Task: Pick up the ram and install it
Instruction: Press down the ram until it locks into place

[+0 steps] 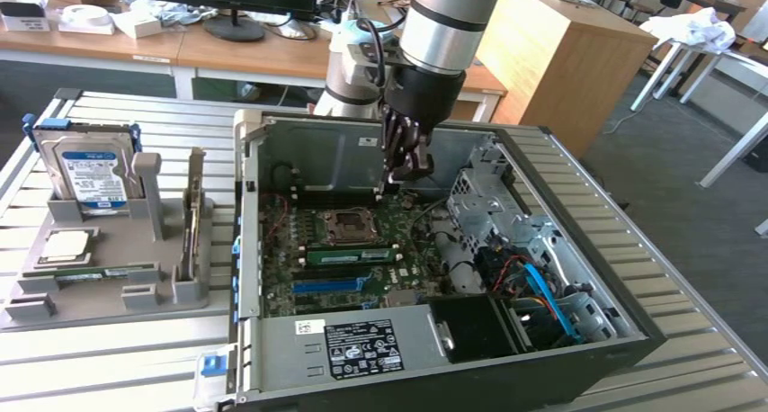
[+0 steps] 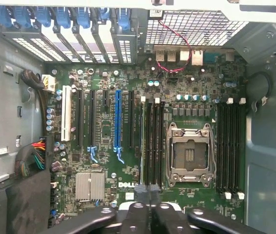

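Note:
A ram [image 1: 90, 273], a thin green stick with a white label, lies flat in the grey holder [image 1: 144, 291] at the exterior view's left, outside the case. Another green ram stick [image 1: 351, 255] stands in a motherboard slot beside the empty processor socket [image 1: 348, 223]. In the wrist view it shows edge-on as a thin strip [image 2: 142, 141] next to the socket [image 2: 189, 153]. My gripper [image 1: 408, 171] hangs inside the open computer case [image 1: 576, 358], over the rear of the motherboard, far from the holder. Its fingers [image 2: 137, 214] are pressed together, so it is shut with nothing held.
The holder also carries a silver hard drive [image 1: 86, 174], a square processor chip [image 1: 66, 244] and a thin board standing on edge [image 1: 192, 223]. Inside the case are a drive cage [image 1: 504, 214], blue cables [image 1: 540, 291] and empty black memory slots [image 2: 229, 146].

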`<state>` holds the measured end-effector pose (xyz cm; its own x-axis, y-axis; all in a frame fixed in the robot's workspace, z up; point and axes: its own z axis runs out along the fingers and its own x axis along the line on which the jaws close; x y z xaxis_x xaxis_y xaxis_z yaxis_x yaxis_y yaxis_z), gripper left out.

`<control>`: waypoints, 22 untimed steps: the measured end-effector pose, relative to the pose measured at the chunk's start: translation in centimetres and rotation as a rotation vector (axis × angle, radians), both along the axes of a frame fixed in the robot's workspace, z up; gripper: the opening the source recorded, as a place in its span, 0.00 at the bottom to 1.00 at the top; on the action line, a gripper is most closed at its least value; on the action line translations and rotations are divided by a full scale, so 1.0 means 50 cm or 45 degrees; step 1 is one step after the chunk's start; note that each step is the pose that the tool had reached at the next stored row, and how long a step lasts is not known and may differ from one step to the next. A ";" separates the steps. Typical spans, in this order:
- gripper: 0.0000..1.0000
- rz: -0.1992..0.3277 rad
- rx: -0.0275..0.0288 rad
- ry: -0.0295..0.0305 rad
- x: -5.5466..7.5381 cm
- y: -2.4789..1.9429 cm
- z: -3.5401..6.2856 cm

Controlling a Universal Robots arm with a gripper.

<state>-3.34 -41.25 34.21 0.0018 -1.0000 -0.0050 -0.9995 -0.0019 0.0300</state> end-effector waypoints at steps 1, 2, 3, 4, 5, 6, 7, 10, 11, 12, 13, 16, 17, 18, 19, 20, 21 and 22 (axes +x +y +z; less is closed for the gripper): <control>0.11 0.000 0.0000 0.0000 0.000 0.0000 0.000; 0.10 0.000 0.0001 0.0000 0.000 0.0000 0.000; 0.10 0.000 0.0000 -0.0001 0.000 0.0000 0.000; 0.10 0.000 0.0000 0.0000 0.000 0.0000 0.000; 0.10 0.000 0.0000 0.0000 0.000 0.0000 0.000; 0.10 0.000 0.0001 0.0000 0.000 0.0000 0.000; 0.10 0.000 0.0000 0.0000 0.000 0.0000 0.000; 0.10 0.000 0.0000 0.0000 0.000 0.0000 0.000; 0.10 0.000 0.0000 0.0000 0.000 0.0000 0.000; 0.10 0.000 0.0000 0.0000 0.000 0.0000 0.000; 0.10 0.000 0.0000 0.0000 0.000 0.0000 0.000; 0.10 0.000 -0.0001 0.0000 0.003 -0.0001 0.000; 0.10 0.000 -0.0001 0.0000 0.004 -0.0001 0.000; 0.10 0.000 -0.0001 0.0000 0.006 -0.0001 0.000; 0.10 0.000 -0.0001 0.0001 0.009 -0.0001 0.000; 0.10 0.000 -0.0001 0.0000 0.011 -0.0001 0.000; 0.10 0.000 0.0000 0.0000 0.014 0.0000 0.000; 0.10 0.000 0.0000 0.0000 0.017 0.0000 0.000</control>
